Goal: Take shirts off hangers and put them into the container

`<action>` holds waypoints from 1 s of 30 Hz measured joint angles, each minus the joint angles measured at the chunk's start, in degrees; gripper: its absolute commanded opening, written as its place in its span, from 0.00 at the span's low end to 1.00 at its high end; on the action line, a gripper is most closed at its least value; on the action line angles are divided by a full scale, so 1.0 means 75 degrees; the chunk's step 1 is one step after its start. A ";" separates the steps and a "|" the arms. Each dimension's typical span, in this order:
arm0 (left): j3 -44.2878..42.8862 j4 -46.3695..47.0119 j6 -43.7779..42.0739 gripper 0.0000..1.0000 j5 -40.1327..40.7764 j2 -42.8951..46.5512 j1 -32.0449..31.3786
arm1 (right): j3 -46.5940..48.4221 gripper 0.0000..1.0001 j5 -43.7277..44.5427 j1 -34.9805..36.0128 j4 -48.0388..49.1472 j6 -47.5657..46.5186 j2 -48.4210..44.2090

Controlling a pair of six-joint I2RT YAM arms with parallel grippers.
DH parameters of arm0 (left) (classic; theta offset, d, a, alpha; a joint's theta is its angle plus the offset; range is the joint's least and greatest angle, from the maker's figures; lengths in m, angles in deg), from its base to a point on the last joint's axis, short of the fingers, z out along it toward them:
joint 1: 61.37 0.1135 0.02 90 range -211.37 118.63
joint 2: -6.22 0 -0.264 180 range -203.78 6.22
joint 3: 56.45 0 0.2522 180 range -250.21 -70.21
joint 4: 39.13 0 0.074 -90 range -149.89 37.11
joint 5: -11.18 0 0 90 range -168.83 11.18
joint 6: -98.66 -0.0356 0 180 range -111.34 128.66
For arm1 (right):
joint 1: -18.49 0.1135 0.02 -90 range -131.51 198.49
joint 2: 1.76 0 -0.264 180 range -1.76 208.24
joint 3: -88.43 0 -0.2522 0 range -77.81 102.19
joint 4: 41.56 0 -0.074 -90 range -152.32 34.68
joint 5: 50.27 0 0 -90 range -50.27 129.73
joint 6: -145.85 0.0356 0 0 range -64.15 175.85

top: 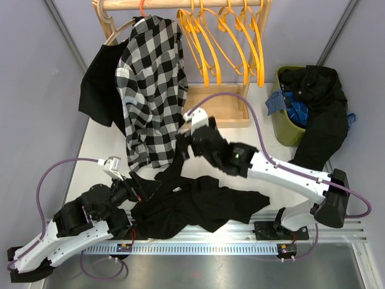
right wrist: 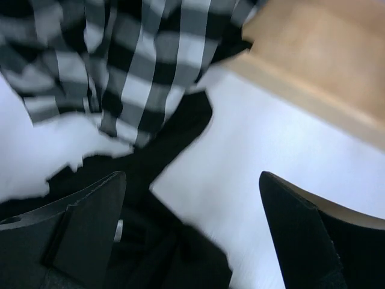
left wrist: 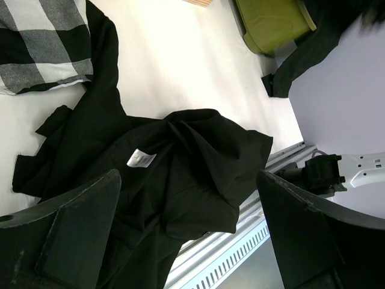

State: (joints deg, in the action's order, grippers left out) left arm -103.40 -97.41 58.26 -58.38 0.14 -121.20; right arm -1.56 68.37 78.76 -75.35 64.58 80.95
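Left gripper (left wrist: 189,176) spread wide, empty, above black shirt (top: 198,208) crumpled on table (top: 102,144) well left of container (top: 286,129). Right gripper (right wrist: 192,174) likewise wide apart, gripping nothing, left of container beside hanging checked shirt (top: 150,84). Second black shirt (top: 319,96) draped over container's rim; bare hangers (top: 222,42) farther back, left of container.

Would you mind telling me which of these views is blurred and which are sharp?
Right wrist view: smeared, the black-and-white checked cloth shirt soft-edged. Left wrist view: crisp, the white label on the crumpled black cloth shirt shows clearly. Top view: sharp, evenly lit.
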 measured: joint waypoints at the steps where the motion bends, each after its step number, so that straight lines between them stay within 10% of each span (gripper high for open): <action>1: 0.0000 0.0000 0.0000 0.99 0.0000 0.0000 0.0000 | -0.0265 0.99 0.0108 0.0213 -0.0079 0.0169 -0.0093; 11: -0.0061 -0.0411 0.0067 0.99 0.0070 0.0020 0.0000 | -0.3255 0.99 0.0863 0.2244 -0.0717 0.3497 -0.0154; 30: -0.0629 -0.0930 0.0134 0.99 0.0309 0.0702 0.0000 | -0.1221 1.00 0.0638 0.3628 0.0583 0.4986 0.3226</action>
State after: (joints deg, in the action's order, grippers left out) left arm -108.12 -104.38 59.27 -56.06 5.40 -121.20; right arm -10.72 73.16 105.97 -70.98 101.98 105.15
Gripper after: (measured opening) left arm 0.987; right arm 0.993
